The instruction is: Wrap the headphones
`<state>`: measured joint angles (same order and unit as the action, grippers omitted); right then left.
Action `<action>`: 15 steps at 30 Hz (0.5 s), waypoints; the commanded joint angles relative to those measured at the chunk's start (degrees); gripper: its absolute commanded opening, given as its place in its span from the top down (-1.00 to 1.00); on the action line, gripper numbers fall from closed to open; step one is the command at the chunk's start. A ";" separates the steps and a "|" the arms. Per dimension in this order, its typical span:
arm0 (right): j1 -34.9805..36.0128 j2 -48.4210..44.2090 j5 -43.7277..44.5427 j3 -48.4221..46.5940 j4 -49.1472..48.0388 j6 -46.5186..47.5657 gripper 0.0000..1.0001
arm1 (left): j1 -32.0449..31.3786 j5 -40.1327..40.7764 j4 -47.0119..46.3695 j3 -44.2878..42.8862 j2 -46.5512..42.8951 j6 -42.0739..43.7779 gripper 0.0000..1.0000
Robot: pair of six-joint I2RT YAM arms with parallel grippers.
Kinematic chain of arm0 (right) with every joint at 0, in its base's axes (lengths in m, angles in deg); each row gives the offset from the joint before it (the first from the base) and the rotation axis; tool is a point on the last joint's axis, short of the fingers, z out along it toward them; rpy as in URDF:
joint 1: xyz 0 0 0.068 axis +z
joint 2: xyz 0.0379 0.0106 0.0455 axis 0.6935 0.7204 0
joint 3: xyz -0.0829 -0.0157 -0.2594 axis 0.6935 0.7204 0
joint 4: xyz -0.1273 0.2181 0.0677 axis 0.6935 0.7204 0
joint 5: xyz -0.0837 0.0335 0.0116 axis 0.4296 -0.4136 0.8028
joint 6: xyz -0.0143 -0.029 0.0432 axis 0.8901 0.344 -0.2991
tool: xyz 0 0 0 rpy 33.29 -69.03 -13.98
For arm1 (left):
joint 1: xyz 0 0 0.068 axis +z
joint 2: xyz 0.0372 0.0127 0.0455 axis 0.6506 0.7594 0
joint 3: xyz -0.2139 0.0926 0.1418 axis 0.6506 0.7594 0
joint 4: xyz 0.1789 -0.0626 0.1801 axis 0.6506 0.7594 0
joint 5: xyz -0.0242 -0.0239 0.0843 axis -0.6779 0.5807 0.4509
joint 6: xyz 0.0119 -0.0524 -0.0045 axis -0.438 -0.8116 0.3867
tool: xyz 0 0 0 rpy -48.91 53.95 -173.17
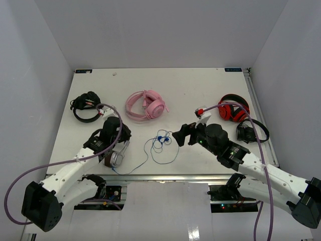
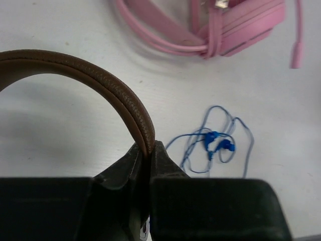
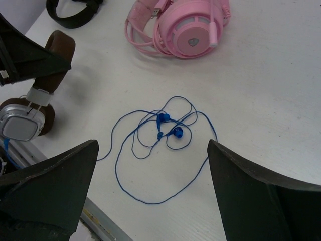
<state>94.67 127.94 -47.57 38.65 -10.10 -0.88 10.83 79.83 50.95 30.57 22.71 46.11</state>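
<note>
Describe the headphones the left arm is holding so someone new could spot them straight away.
Look at the near-left part of the white table. There the left claw pinches the headphones by the headband. Unlike the pink pair and the black pair beyond them, they are brown with silver-grey cups.
</note>
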 commanded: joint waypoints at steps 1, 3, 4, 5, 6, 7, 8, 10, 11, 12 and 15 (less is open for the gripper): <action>0.21 0.55 -5.76 -3.02 -3.44 1.56 -0.94 | -0.48 -11.17 -1.72 -5.54 -4.24 1.43 1.00; 0.21 1.45 -6.76 -5.35 -2.66 1.03 -0.94 | -0.73 -18.07 -3.98 -6.32 -5.63 1.97 1.00; 0.21 1.67 -6.89 -5.86 -2.73 0.39 -0.96 | -1.23 -18.56 -4.15 -6.39 -6.58 1.69 1.00; 0.21 1.87 -7.01 -6.29 -2.84 -0.27 -0.97 | -1.78 -18.77 -4.23 -6.43 -7.56 1.38 1.00; 0.21 2.11 -6.82 -6.96 -3.63 -1.95 -0.98 | -2.55 -18.44 -4.32 -6.27 -8.36 1.04 1.00; 0.26 2.75 -6.40 -7.43 -4.41 -3.48 -0.99 | -3.09 -18.09 -4.74 -5.74 -9.45 0.57 1.00; 0.27 3.68 -5.81 -7.86 -5.45 -5.07 -1.00 | -3.62 -18.12 -5.77 -5.19 -10.31 0.24 1.00; 0.26 6.92 -4.80 -10.13 -7.57 -8.11 -1.00 | -4.99 -19.98 -8.54 -3.90 -11.09 0.22 1.00; 0.30 9.04 -4.50 -11.82 -8.17 -9.21 -1.00 | -5.70 -21.42 -9.86 -3.10 -11.41 0.32 1.00; 0.25 11.26 -4.34 -14.39 -7.09 -9.64 -1.00 | -6.59 -22.37 -11.65 -2.68 -11.31 0.74 1.00; 0.25 18.09 -5.26 -21.24 -3.05 -10.60 -0.95 | -11.33 -21.93 -13.87 -1.98 -10.71 2.43 1.00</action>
<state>94.67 139.04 -52.56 26.47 -13.03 -7.76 4.50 61.05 43.47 27.66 12.24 46.71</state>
